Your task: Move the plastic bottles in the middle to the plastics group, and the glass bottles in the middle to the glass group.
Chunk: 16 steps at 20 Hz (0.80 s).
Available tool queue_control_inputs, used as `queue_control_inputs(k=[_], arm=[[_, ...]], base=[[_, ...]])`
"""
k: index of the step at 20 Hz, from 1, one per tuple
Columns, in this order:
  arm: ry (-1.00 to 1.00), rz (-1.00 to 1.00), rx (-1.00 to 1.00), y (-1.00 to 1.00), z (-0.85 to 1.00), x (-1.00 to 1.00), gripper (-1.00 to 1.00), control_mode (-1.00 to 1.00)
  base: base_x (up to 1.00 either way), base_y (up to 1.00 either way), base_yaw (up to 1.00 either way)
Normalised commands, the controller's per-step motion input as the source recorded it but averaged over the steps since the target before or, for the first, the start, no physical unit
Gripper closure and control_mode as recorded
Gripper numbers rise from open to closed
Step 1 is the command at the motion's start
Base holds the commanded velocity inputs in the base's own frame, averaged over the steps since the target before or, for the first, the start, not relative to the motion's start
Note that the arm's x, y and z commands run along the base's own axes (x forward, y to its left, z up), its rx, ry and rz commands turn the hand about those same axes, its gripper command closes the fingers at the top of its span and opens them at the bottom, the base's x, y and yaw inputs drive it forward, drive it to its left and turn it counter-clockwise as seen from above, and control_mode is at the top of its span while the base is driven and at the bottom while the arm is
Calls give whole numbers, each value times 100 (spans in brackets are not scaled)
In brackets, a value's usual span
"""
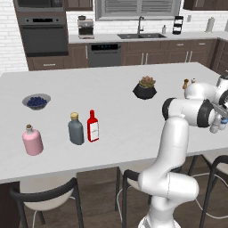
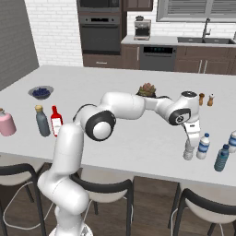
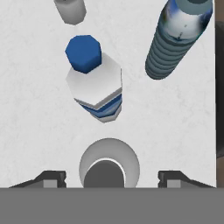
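My gripper (image 2: 188, 144) hangs over the right end of the counter, open. A plain greyish plastic bottle (image 3: 109, 165) stands upright between its spread fingertips (image 3: 52, 178), touching neither. In the right base view that same bottle (image 2: 188, 151) rests on the counter. Right beside it stand the plastics group: a blue-capped, blue-labelled bottle (image 3: 94, 81) (image 2: 203, 146) and a ribbed bluish bottle (image 3: 177, 39) (image 2: 221, 158). Far to the left, the slim red glass bottle (image 1: 92, 126) (image 2: 56, 121) stands next to the dark grey bottle (image 1: 76, 129) and near the pink corked bottle (image 1: 32, 140).
A bowl of blueberries (image 1: 36, 102) sits behind the glass bottles. A potted succulent (image 1: 145, 87) and salt and pepper shakers (image 2: 205, 99) stand mid-counter. The counter edge (image 3: 218, 87) runs close to the plastic bottles. Stools line the near side.
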Motion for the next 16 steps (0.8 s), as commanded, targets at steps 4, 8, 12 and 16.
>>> queue_control_inputs(k=[4,8,12,16], arm=[[0,0,0,0,1,0,-100,-100],[0,0,0,0,20,-10,-100,-100],[1,0,0,0,57,-35,-100,-100],[0,8,0,17,14,-68,-100,-100]], base=[[0,0,0],[0,0,0],[0,0,0],[0,0,0]])
